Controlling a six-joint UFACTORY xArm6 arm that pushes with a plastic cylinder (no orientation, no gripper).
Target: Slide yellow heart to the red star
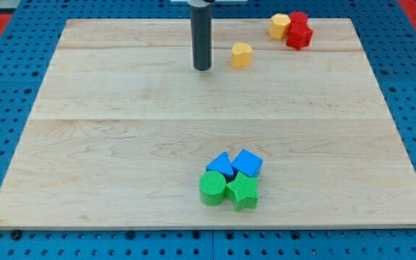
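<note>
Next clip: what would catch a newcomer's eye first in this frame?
The dark rod stands near the view's top centre, my tip just left of the yellow heart, apart from it. At top right the red star sits in a tight cluster with a yellow block and another red block. Blue and green blocks huddle at bottom centre.

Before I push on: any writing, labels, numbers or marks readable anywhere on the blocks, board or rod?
None. No text, number or logo shows on the wooden board, my tip, the yellow heart, the red star or the other blocks. The blue pegboard around the board bears only holes.
</note>
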